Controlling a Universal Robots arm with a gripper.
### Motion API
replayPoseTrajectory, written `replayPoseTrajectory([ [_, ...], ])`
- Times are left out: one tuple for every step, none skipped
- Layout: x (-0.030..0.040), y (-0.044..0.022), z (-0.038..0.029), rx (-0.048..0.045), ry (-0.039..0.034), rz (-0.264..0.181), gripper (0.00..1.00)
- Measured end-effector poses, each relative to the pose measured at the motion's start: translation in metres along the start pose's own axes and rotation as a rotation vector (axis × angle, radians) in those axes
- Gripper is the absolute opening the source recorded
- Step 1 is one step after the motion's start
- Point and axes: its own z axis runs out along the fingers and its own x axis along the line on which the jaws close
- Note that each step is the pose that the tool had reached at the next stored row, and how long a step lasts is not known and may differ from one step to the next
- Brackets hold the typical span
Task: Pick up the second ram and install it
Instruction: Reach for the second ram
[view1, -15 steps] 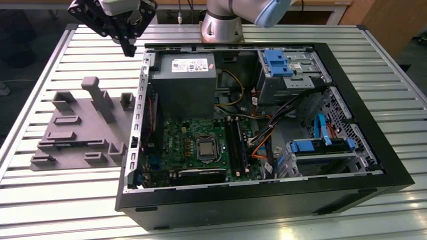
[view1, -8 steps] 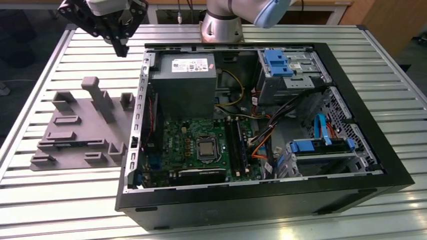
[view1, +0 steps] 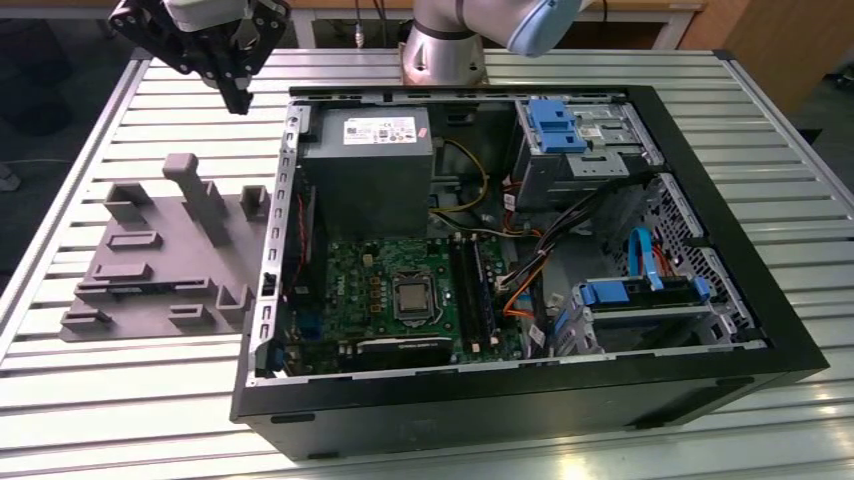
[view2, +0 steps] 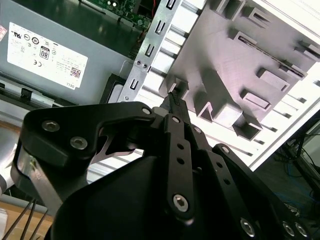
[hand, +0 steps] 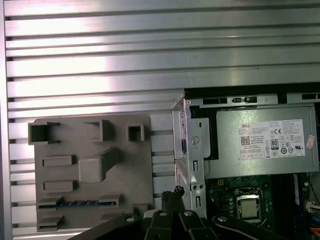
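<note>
I have the jaws pinched together with nothing between them, hanging high over the slatted surface (hand: 100, 60). Straight below their tips in the first wrist view is the strip of surface between the grey holder block (hand: 92, 150) and the computer case (view1: 747, 330). The second ram (hand: 75, 203) sits edge-up in 1 long slot of that holder, below the jaws and off to the holder's side, well apart from them and untouched. On the other side of the jaws the case lies open. Its grey power supply (hand: 260, 145) is the closest part inside. Beyond that is the green motherboard (view1: 387, 290) with its CPU socket (hand: 248, 207).
</note>
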Motion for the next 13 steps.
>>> replayPoseTrajectory([
  [0.0000,0.0000,0.0000,0.0000,0.0000,0.000,0.11],
  [0.0003,0.0000,0.0000,0.0000,0.0000,0.000,0.11],
  [0.0007,-0.0001,0.0000,0.0000,0.0000,0.000,0.11],
  [0.0008,-0.0001,0.0000,0.0000,0.0000,0.000,0.11],
  [0.0011,-0.0001,0.0000,0.0000,0.0000,0.000,0.11],
  [0.0015,-0.0001,-0.0001,0.0001,0.0000,0.000,0.11],
  [0.0021,-0.0002,-0.0001,0.0000,0.0000,0.000,0.11],
  [0.0028,-0.0002,-0.0001,0.0000,0.0000,0.000,0.11],
  [0.0035,-0.0003,-0.0001,0.0000,0.0000,0.000,0.11],
  [0.0043,-0.0003,-0.0001,0.0000,0.0000,0.000,0.11],
  [0.0051,-0.0004,-0.0002,0.0001,0.0001,0.000,0.11],
  [0.0055,-0.0004,-0.0002,0.0000,0.0000,0.000,0.11],
  [0.0057,-0.0004,-0.0002,0.0000,0.0000,0.000,0.11],
])
